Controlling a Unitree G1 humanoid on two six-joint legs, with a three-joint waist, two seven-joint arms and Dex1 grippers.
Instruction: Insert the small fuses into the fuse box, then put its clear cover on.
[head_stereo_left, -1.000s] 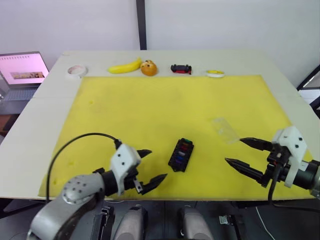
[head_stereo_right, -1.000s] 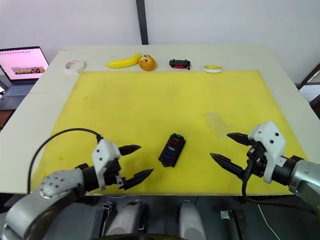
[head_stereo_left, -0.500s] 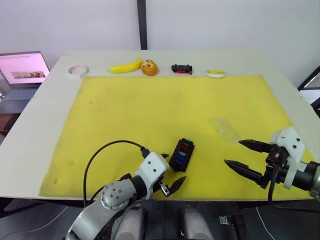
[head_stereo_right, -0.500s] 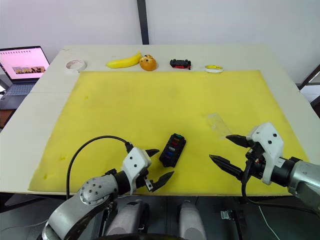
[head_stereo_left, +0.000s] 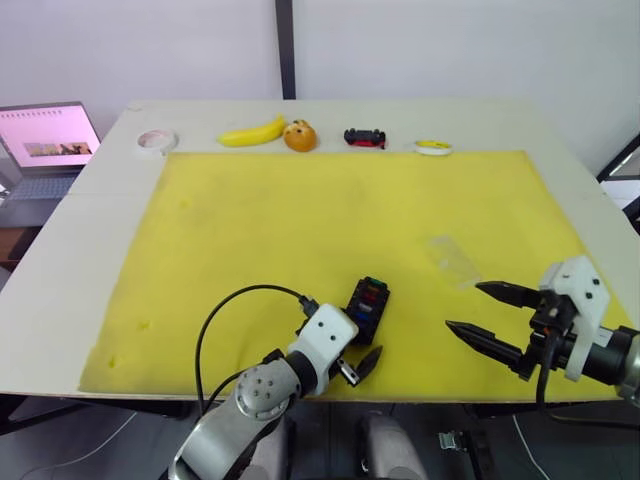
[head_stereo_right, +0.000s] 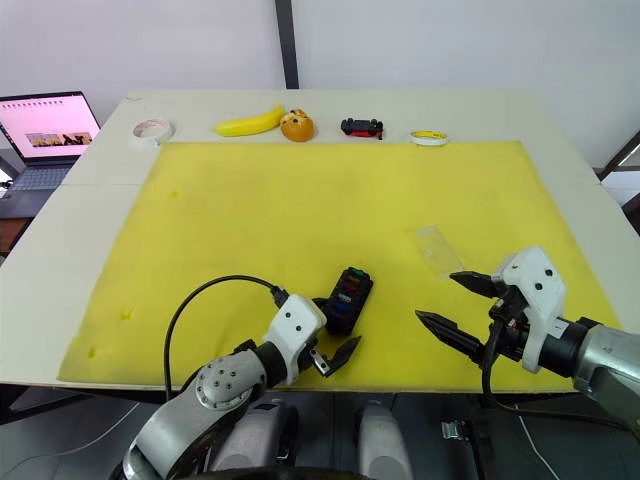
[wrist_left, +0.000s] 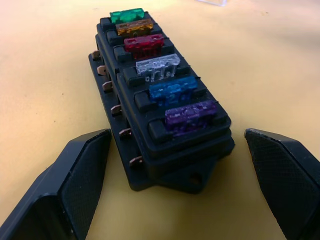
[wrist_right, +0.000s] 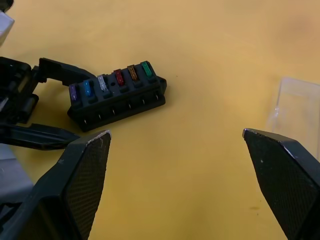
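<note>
1. Straddling the near end of the fuse box (head_stereo_left: 366, 309), low centre of frame, the left gripper (head_stereo_left: 352, 355) stands wide open, holding nothing.
2. Six small fuses (wrist_left: 155, 68) sit slotted in it.
3. At lower right, the right gripper (head_stereo_left: 480, 315) gapes empty beside the clear cover (head_stereo_left: 452, 261).

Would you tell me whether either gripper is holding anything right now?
Nothing is held: the left gripper is open around the black rectangular plastic fuse box, and the right gripper is open.
</note>
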